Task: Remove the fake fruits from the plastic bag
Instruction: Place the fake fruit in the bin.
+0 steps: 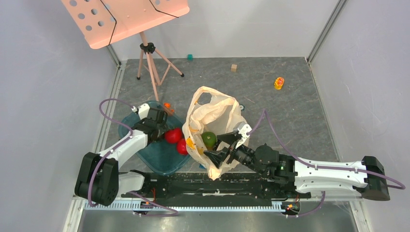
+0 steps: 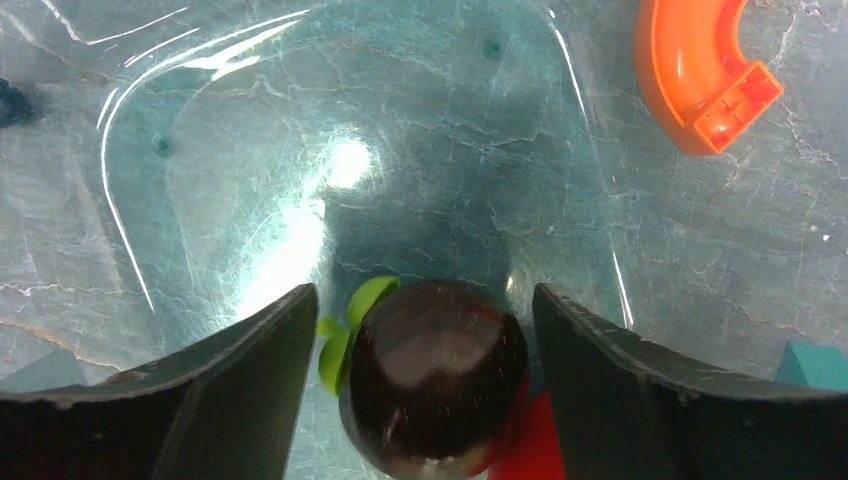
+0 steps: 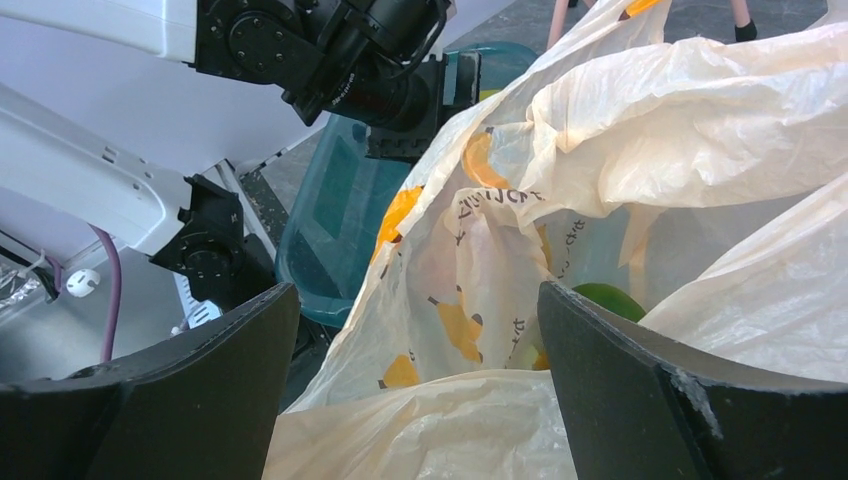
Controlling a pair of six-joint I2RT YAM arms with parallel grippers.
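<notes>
Left gripper (image 2: 422, 300) released, jaws clear either side of dark fruit (image 2: 435, 390) on teal tray (image 1: 159, 162). Right gripper (image 3: 418, 300) wide open at plastic bag (image 1: 217, 111). Green fruit (image 1: 209, 139) inside looks light and slick; pinch across its middle.

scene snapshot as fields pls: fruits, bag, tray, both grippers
red fruits: two, out of the bag, side by side in the teal tray
green fruit: inside the bag, seen through its open mouth
plastic bag: crumpled, mouth open, on the table just right of the tray
left gripper: open, over the tray, jaws either side of a dark fruit
right gripper: open, at the bag's near side, fingers wide apart, bag plastic in front of them
</notes>
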